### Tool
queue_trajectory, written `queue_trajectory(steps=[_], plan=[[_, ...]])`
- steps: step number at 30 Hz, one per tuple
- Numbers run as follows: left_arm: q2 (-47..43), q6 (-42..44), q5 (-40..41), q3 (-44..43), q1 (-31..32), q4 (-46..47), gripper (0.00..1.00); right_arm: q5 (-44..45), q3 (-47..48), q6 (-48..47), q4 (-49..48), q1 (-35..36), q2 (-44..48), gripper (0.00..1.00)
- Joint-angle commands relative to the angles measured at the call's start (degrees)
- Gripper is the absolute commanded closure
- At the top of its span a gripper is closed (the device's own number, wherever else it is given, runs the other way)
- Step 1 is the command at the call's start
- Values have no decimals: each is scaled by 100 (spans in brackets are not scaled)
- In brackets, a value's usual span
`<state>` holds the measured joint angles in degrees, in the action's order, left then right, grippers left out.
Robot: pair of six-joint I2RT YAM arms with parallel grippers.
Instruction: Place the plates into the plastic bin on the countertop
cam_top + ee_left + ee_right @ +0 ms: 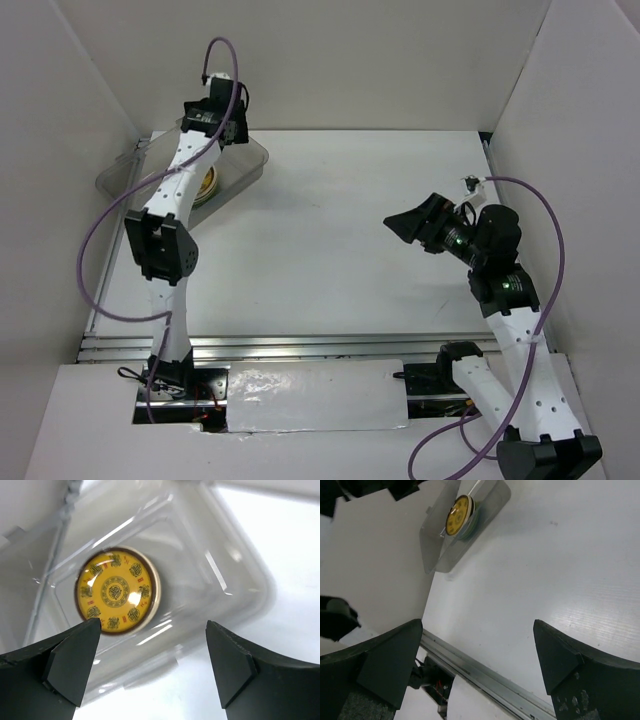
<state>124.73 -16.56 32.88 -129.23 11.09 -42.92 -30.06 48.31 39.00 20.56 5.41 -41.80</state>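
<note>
Directly below the left gripper (pixel 150 662), a mustard-gold patterned round plate (pixel 116 591) lies flat inside the clear rectangular plastic bin (pixel 240 575). It sits just beyond the left-hand fingertip and is apart from both. The black fingers (pixel 70 657) are spread wide and hold nothing. From the right wrist view, the gold plate rests on top of a green-edged plate (pixel 471 526), so it appears to cap a stack.

The right gripper (pixel 477 655) hangs over the flat white countertop (pixel 560 570), well apart from the bin. Its fingers are also fully spread and empty, with the metal rail (pixel 485 672) beneath them.

The release looks complete, so the step in hand is probably the left arm's retreat. To do that well, it should rise straight up with the fingers kept apart. It should swing away only after the fingertips are above the rim. The bin looks light, and a fingertip catching its near wall could drag it or tip the stack. No loose plate shows in these views, so the task seems near its end.
</note>
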Motion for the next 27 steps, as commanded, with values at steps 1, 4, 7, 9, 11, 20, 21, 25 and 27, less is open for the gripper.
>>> queue_trajectory(steps=[1,4,7,9,11,20,21,25,27], plan=[[-1361,-189,254,-306,226,-296,1,272,624,-427,70,83,-21,0],[-2704,-365,-210,1226,349,-121,1,1105,1405,-1016,939,267,-275,0],[-4242,-620,-615,2807,429,169,1,2484,2135,-1403,1713,609,-434,0],[-5416,-717,-739,3577,472,240,1,3689,2540,-1526,2178,881,-399,0],[-6141,-814,-626,4558,482,161,1,4269,2691,-1606,2364,1372,-338,0],[-8779,-884,-212,6155,455,-1007,1,5854,2869,-1343,3639,2860,558,0],[-8929,-910,-204,6216,447,-1052,1,5837,2789,-1343,3683,3034,881,0],[-9484,-998,-326,6568,447,-1175,1,5302,2333,-1343,3657,3115,1665,0],[-9581,-973,-440,6621,447,-1263,1,5300,2253,-1273,3797,3098,1895,0]])
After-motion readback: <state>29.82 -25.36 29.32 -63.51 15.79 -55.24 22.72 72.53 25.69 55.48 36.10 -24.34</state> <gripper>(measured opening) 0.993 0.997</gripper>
